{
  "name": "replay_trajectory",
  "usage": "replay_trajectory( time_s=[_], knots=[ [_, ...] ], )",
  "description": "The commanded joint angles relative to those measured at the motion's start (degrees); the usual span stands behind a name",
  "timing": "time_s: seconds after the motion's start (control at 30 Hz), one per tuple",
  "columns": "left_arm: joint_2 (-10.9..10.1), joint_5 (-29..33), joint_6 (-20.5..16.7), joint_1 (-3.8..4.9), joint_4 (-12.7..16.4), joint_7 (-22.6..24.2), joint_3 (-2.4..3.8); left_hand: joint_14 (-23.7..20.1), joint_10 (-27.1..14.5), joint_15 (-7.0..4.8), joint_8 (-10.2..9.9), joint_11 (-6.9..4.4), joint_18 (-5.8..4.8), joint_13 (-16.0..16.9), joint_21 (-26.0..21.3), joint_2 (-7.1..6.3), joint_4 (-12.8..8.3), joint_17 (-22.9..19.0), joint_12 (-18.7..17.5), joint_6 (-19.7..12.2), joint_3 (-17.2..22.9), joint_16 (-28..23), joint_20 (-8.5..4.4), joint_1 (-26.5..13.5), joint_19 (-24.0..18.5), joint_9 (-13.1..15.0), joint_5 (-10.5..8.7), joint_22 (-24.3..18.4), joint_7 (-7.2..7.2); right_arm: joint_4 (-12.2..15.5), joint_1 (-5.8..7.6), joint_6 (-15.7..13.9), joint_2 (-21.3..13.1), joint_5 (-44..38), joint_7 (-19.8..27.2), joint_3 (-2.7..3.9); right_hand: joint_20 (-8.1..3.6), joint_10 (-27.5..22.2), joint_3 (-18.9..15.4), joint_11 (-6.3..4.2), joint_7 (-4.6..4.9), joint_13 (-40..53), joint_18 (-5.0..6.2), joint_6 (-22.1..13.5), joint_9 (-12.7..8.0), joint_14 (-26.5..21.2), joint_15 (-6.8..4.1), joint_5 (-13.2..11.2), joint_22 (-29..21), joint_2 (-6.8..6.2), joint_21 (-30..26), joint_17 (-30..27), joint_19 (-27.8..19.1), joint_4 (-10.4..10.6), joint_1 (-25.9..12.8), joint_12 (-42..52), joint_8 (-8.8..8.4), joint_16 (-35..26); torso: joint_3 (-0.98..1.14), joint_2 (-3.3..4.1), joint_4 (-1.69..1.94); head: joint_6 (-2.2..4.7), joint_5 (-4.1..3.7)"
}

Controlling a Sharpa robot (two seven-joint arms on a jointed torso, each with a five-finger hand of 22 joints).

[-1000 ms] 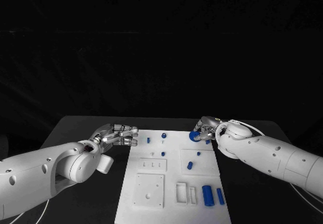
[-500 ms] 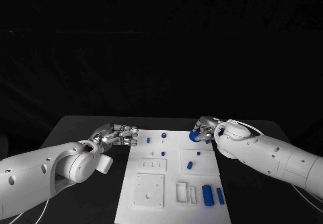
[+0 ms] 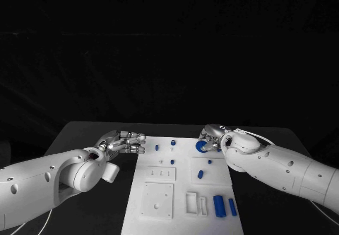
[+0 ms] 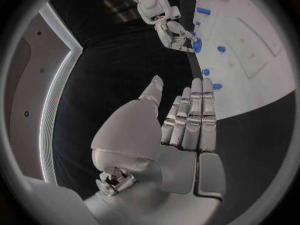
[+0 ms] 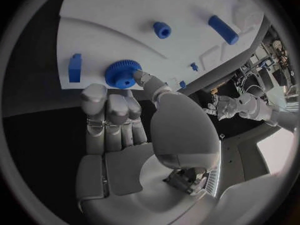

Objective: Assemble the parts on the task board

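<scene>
Black tabletop (image 3: 84, 134) carries the white task board (image 3: 185, 205) at its middle. Right hand (image 3: 210, 139), at the board's one o'clock corner, pinches a blue toothed wheel (image 5: 123, 73) between thumb and fingertips; the wheel's underside is hidden, so whether it touches the board cannot be told. Left hand (image 3: 121, 142) hovers off the board's ten o'clock edge, fingers straight together, holding nothing. Small blue parts (image 3: 200, 173) dot the board; two blue cylinders (image 3: 224, 205) lie near five o'clock. No writing is legible.
</scene>
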Motion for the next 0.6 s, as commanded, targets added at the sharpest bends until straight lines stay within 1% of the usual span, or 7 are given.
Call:
replay_trajectory(
  time_s=[0.03,0.07,0.13,0.27,0.33,0.47,0.6],
  knots=[
    [0.0,-0.2,0.4,0.04,0.2,0.1,0.03,-0.2,-0.3,0.31,-0.1,0.01,-0.81,0.1,0.0,-0.35,-0.1,0.0,-0.2,-0.5,0.1,-0.3,0.09,0.4,-0.2,-0.1,-0.07,-0.1,0.0,1.5,0.02,-2.8,0.0,-4.6,-2.6,0.03,-0.12,0.4,0.0,-0.17,-0.46,0.1,0.31,0.3,0.0,0.2,-0.34,0.1,0.0,-0.66,0.1,0.0,3.0,0.6,0.2,0.2,-0.13,0.1,-0.04,0.01,0.0,0.08,0.17],
    [0.0,-0.2,0.4,0.04,0.2,0.1,0.03,-0.2,-0.3,0.31,-0.1,0.01,-0.81,0.1,0.0,-0.35,-0.1,0.0,-0.2,-0.5,0.1,-0.3,0.09,0.4,-0.2,-0.1,-0.07,-0.1,0.0,1.8,0.02,-3.0,0.1,-5.0,-2.8,0.03,-0.12,0.4,0.1,-0.18,-0.48,0.1,0.3,0.4,0.0,0.2,-0.34,0.1,0.0,-0.68,0.1,0.0,3.0,0.6,0.2,0.2,-0.13,0.1,-0.06,-0.01,0.02,0.12,0.2],
    [0.0,-0.2,0.3,0.04,0.3,0.1,0.03,-0.2,-0.3,0.31,-0.1,0.01,-0.81,0.1,0.0,-0.35,-0.1,0.0,-0.2,-0.5,0.1,-0.3,0.09,0.4,-0.2,-0.1,-0.07,-0.1,0.0,3.1,0.02,-3.8,0.2,-6.2,-3.4,0.03,-0.16,0.5,0.3,-0.26,-0.54,0.1,0.29,0.5,0.0,0.2,-0.4,0.2,0.0,-0.9,0.0,0.1,3.0,1.0,0.2,0.2,-0.13,0.2,0.0,-0.01,0.05,0.15,0.27],
    [0.0,-0.2,0.2,0.04,0.3,0.1,0.03,-0.2,-0.3,0.31,-0.1,0.01,-0.81,0.1,0.0,-0.35,-0.1,0.0,-0.2,-0.5,0.1,-0.3,0.09,0.4,-0.2,-0.1,-0.07,-0.1,0.0,5.1,0.02,-4.9,0.6,-7.7,-4.4,0.03,-0.21,0.6,0.7,-0.31,-0.6,0.1,0.26,0.6,0.0,0.2,-0.45,-0.2,0.0,-1.15,0.0,0.0,3.0,1.3,0.3,0.2,-0.14,0.1,-0.02,0.01,0.05,0.13,0.39],
    [0.0,-0.2,0.2,0.04,0.4,0.0,0.03,-0.2,-0.3,0.31,-0.1,0.01,-0.81,0.1,0.0,-0.35,-0.1,0.0,-0.2,-0.5,0.1,-0.3,0.09,0.4,-0.2,-0.1,-0.07,-0.1,0.0,6.0,0.02,-5.3,0.9,-8.3,-4.8,0.03,-0.25,0.6,1.0,-0.32,-0.63,0.1,0.25,0.6,0.0,0.2,-0.46,-0.3,0.0,-1.36,0.0,0.0,3.0,1.5,0.3,0.2,-0.13,0.1,0.01,0.05,0.01,0.22,0.55],
    [0.0,-0.2,0.1,0.05,0.4,0.0,0.03,-0.2,-0.3,0.31,-0.1,0.01,-0.81,0.1,0.0,-0.35,-0.1,0.0,-0.2,-0.5,0.1,-0.3,0.09,0.4,-0.2,-0.1,-0.07,-0.1,0.0,7.5,0.02,-6.1,1.8,-9.2,-5.6,0.01,-0.26,0.6,1.1,-0.32,-0.64,0.1,0.27,0.7,0.0,0.2,-0.47,-0.5,0.0,-1.45,-0.1,0.0,3.0,1.7,0.2,0.1,-0.14,0.1,-0.01,0.02,-0.04,0.29,0.75],
    [0.1,-0.2,0.2,0.05,0.5,0.0,0.03,-0.2,-0.3,0.31,-0.1,0.01,-0.81,0.1,0.0,-0.35,-0.1,0.0,-0.2,-0.5,0.1,-0.3,0.09,0.4,-0.2,-0.1,-0.07,-0.1,0.0,8.4,0.02,-5.6,2.1,-9.6,-6.1,-0.01,-0.23,0.5,1.2,-0.32,-0.65,0.0,0.24,0.5,0.0,0.2,-0.45,-1.6,-0.1,-1.62,-0.2,-0.1,3.0,2.1,0.2,0.0,-0.14,-0.1,-0.01,0.01,0.15,0.34,0.66]
  ],
)
